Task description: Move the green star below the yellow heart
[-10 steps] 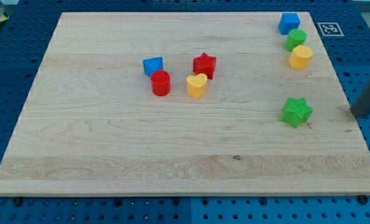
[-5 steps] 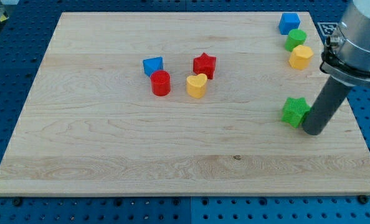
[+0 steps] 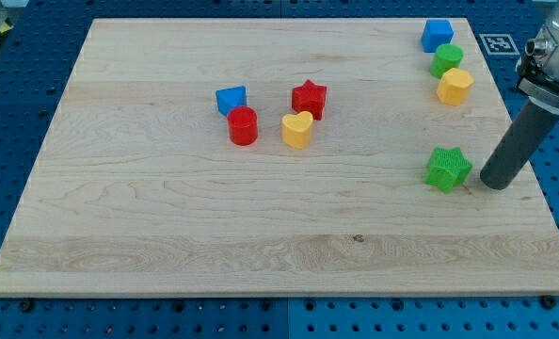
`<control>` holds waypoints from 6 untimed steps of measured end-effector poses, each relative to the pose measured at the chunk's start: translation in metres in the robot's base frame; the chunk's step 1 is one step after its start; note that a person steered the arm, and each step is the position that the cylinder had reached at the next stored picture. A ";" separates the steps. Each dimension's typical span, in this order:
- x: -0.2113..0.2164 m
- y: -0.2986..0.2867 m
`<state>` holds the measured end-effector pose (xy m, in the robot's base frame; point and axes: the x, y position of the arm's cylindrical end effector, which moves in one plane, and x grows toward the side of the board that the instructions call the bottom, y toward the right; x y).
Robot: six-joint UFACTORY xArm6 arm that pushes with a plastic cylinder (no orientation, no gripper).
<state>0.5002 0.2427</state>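
The green star (image 3: 447, 169) lies on the wooden board (image 3: 167, 217) at the view's right. The yellow heart (image 3: 297, 130) sits near the board's middle, well to the left of the star and a little higher in the view. My tip (image 3: 494, 183) rests on the board just right of the green star, with a small gap between them. The rod rises up and to the right from the tip.
A red star (image 3: 309, 98) sits just above the yellow heart. A red cylinder (image 3: 244, 125) and a blue block (image 3: 231, 99) lie to its left. At the top right stand a blue block (image 3: 437, 35), a green block (image 3: 446, 60) and a yellow block (image 3: 455, 86).
My tip came in from the right edge to touch the green star's right side, then drew back a little to the right. The star has barely shifted.
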 end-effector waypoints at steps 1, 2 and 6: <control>0.000 -0.007; 0.000 -0.028; -0.015 -0.044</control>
<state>0.4853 0.1990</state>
